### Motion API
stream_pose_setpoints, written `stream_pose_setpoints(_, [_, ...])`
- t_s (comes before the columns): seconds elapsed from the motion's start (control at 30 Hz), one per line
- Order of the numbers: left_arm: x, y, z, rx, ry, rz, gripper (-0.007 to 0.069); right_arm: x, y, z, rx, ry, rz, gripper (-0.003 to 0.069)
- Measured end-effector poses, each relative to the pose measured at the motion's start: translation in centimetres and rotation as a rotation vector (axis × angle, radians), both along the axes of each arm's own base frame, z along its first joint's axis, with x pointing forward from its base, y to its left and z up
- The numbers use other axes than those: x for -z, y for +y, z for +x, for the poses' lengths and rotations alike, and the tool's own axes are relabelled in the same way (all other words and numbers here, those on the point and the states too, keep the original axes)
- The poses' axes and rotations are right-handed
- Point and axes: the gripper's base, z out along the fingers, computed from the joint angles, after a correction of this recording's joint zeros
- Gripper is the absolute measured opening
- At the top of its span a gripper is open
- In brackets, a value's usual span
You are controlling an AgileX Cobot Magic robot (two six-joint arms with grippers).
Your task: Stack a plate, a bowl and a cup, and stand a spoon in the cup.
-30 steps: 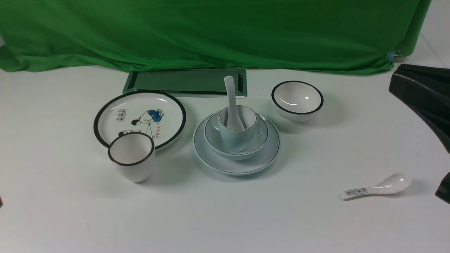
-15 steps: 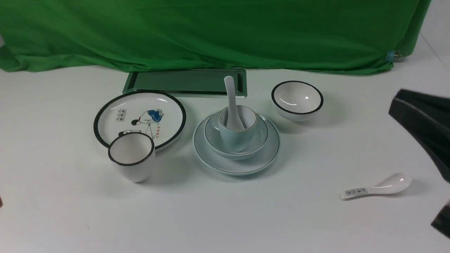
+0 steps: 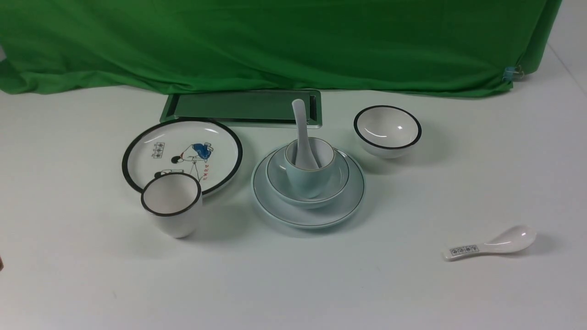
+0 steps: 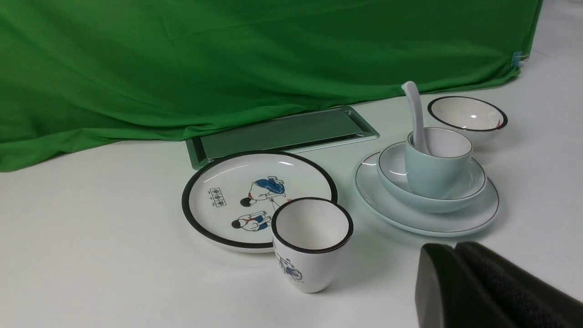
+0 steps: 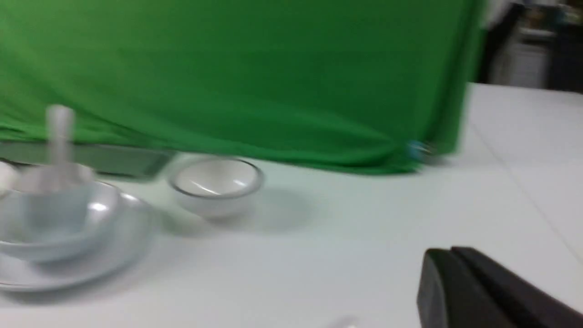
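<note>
A white counter (image 3: 293,284) backed by a green cloth (image 3: 275,46). Near the middle sits the finished stack: the pale bluish plate (image 3: 351,201) at the bottom, the wide pale bowl (image 3: 341,176) centred on it, the pale blue-green cup (image 3: 302,181) upright in the bowl, and the plain white spoon (image 3: 300,123) standing in the cup, handle leaning against the far rim.

Just left of the stack lies a black-rimmed plate with a cartoon figure (image 3: 183,153); a black-rimmed white cup (image 3: 172,206) stands at its near edge. A small black-rimmed bowl (image 3: 387,130) sits behind and right of the stack. A patterned-handle spoon (image 3: 490,246) lies well apart at the near right. A shallow metal tray (image 3: 243,107) lies by the cloth.

Neither arm shows in the front view. In its wrist view the left tool (image 4: 455,248) has its fingers pressed together, holding nothing. The right tool (image 5: 451,253) likewise appears closed and empty, in a blurred view.

The stacking looks complete. What remains, as a judgement, is parking the arms cleanly: keep both tools well away from the tall spoon handle, and avoid sweeping low over the patterned spoon on the right.
</note>
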Motion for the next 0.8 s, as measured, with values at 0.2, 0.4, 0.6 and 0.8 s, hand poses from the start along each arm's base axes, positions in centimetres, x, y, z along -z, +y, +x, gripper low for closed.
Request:
stream_pose_setpoints(0.2, [0.0, 0.0, 0.0, 0.000, 0.001, 0.000, -0.0032, 3.0, -0.7, -0.3, 0.126, 0.045, 0.007, 0.0012])
stream_pose_setpoints(0.4, [0.0, 0.0, 0.0, 0.000, 0.003, 0.001, -0.0032, 3.9, -0.8, -0.4, 0.142, 0.121, 0.048, 0.0012])
stream_pose_setpoints(0.6, [0.1, 0.0, 0.0, -0.001, 0.006, 0.002, -0.0032, 4.4, -0.8, -0.5, 0.149, 0.173, 0.072, 0.0012])
stream_pose_setpoints(0.8, [0.1, 0.0, 0.0, -0.001, 0.006, 0.002, -0.0032, 4.4, -0.8, -0.5, 0.149, 0.175, 0.072, 0.0013])
